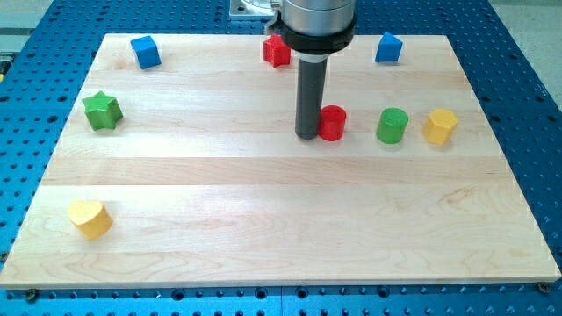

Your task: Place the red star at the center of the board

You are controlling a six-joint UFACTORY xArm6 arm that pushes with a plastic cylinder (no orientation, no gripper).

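The red star point(276, 51) lies near the view's top edge of the wooden board point(281, 219), a little left of the middle. My tip point(307, 135) rests on the board below and to the right of the star, well apart from it. The tip touches or nearly touches the left side of a red cylinder point(333, 123). The arm's dark collar hides the star's right edge.
A blue cube point(145, 51) sits at the top left, a blue block point(388, 47) at the top right. A green star point(102, 111) is at the left. A green cylinder point(392, 125) and a yellow hexagon point(440, 126) are at the right. A yellow heart point(90, 218) is at the bottom left.
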